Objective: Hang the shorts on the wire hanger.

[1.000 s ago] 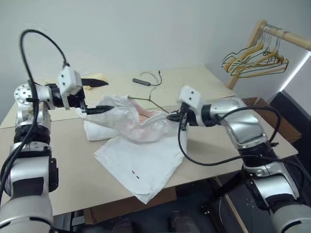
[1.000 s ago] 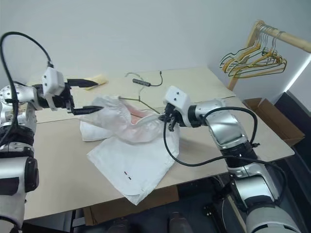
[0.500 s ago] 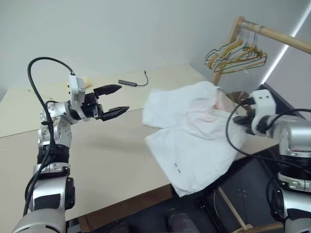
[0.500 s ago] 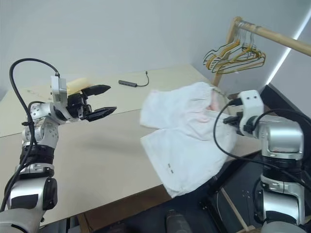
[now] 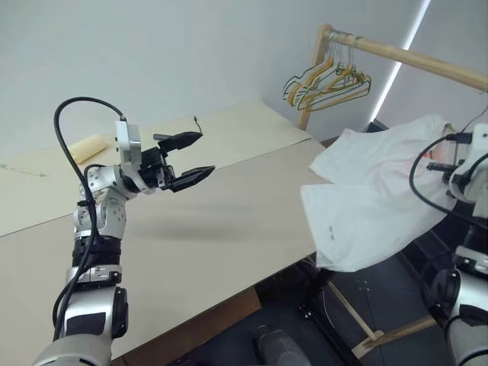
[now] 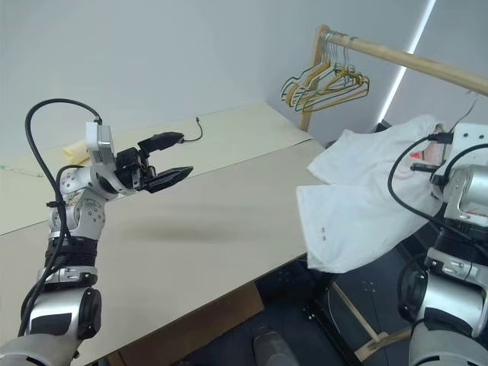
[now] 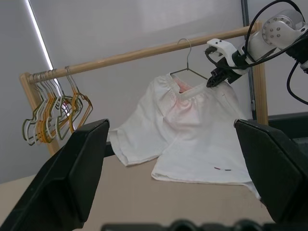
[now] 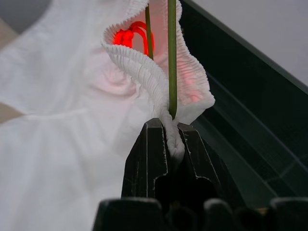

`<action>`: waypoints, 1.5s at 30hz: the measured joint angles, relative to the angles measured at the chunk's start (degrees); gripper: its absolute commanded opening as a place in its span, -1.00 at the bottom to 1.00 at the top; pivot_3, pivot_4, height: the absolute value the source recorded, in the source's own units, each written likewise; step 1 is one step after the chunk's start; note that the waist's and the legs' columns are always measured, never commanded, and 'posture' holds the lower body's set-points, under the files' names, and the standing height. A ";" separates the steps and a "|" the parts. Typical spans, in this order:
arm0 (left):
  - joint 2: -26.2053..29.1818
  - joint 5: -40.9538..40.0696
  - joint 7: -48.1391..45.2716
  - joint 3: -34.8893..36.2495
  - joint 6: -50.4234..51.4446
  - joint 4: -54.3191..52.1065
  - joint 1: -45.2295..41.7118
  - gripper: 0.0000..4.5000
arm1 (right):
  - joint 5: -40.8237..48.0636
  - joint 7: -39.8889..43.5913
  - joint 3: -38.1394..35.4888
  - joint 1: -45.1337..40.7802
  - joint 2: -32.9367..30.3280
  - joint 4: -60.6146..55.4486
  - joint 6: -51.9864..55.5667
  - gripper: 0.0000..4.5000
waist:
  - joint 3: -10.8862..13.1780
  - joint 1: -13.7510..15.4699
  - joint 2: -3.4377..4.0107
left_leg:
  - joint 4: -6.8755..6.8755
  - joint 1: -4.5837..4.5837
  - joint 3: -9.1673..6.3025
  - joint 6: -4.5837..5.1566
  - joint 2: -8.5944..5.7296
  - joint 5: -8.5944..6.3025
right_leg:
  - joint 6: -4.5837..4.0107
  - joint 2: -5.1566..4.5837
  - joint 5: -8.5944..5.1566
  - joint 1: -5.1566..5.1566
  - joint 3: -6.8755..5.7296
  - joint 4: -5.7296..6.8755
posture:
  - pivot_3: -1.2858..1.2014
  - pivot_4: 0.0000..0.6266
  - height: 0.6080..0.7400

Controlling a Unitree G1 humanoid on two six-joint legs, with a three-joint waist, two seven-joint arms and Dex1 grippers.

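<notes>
**Shorts lifted off table edge, pinched with hanger wire**

While the table [image 5: 229,221] takes up most of the scene, its beige top lies bare under the left arm. Wooden clothes rail [image 5: 412,61] stands just past the table's far corner, with a cluster of yellow, green and grey hangers [image 5: 328,80] bunched at its post end. Shorts [image 5: 374,198], white, hang off the table's far-side edge, waistband raised, legs draping down over the edge; tiny marks near one hem. Right gripper [image 8: 167,139] is beyond that table edge, fingers clenched on the gathered waistband and a strand of the wire hanger [image 7: 185,62] together. Hanger's thin wire runs up through the open waistband, pink showing inside; seen from the left wrist, its hook rises above the shorts, just in front of the rail, and I cannot tell if it touches. Left gripper [image 5: 187,156] hovers above the table's middle, well apart from the shorts, fingers [image 5: 183,139] spread wide, grasping nothing. Dark cable [image 5: 194,120] lies near the table's back edge.
</notes>
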 measured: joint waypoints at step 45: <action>0.62 -5.53 5.03 1.03 6.23 -12.30 8.62 1.00 | -7.84 -31.62 10.89 -12.67 0.50 29.52 -30.09 0.99 | 0.26 1.81 0.39 | -0.91 0.10 0.35 0.16 -0.13 0.08 | 0.17 -0.02 0.16 0.01 0.45 -0.84 | -0.11 -1.00 1.00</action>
